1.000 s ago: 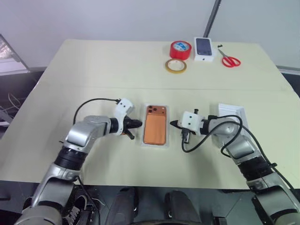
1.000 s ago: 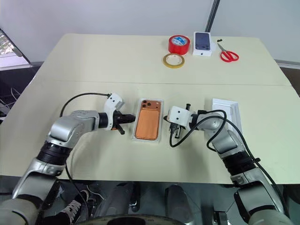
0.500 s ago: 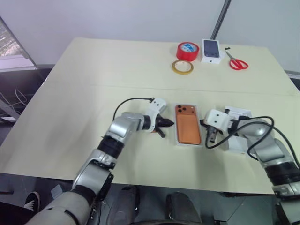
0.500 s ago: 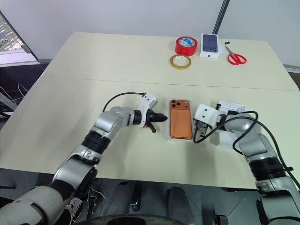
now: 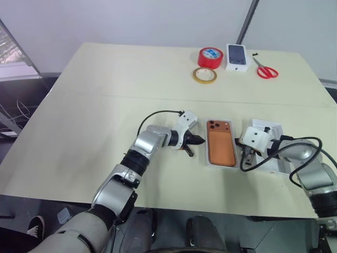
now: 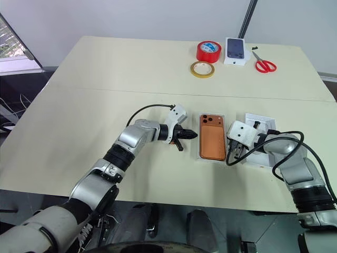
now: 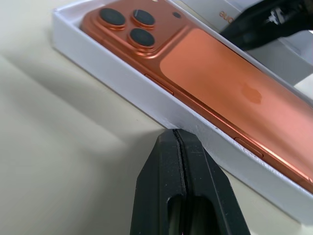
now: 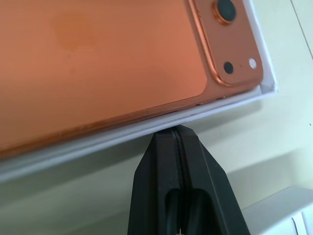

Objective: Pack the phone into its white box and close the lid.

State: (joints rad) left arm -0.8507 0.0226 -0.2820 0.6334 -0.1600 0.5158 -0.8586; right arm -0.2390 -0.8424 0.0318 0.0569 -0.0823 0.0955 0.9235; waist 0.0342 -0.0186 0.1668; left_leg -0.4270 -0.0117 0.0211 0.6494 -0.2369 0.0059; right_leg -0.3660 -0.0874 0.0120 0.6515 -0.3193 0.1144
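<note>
Copper-orange phone (image 5: 220,148) lying back-up inside the white box (image 6: 200,138), on the near half of the worktop (image 5: 105,89), slightly right of centre. Long axis running 12 to 6 o'clock in the head views, tilted a touch anticlockwise; camera lens cluster at the far, 12 o'clock end, toward the left corner. Box walls framing the phone closely on all sides.

Left gripper (image 6: 192,135) at 9 o'clock of the box, fingers pressed together with nothing between them, tip against the outer face of the left long wall in the wrist view (image 7: 178,134). Right gripper (image 8: 174,129) at 3 o'clock of the box, likewise closed and empty, tip touching the right long wall near the lens end.

The lid (image 5: 275,156) just beside the box at 3 o'clock, partly hidden under the right wrist and its cable, rim up; cannot tell what lies inside.

At the far edge, around 12 o'clock: red tape roll (image 5: 210,57), yellowish tape ring (image 5: 204,75) just nearer, closed phone carton (image 5: 237,56), red-handled scissors (image 5: 265,69).
</note>
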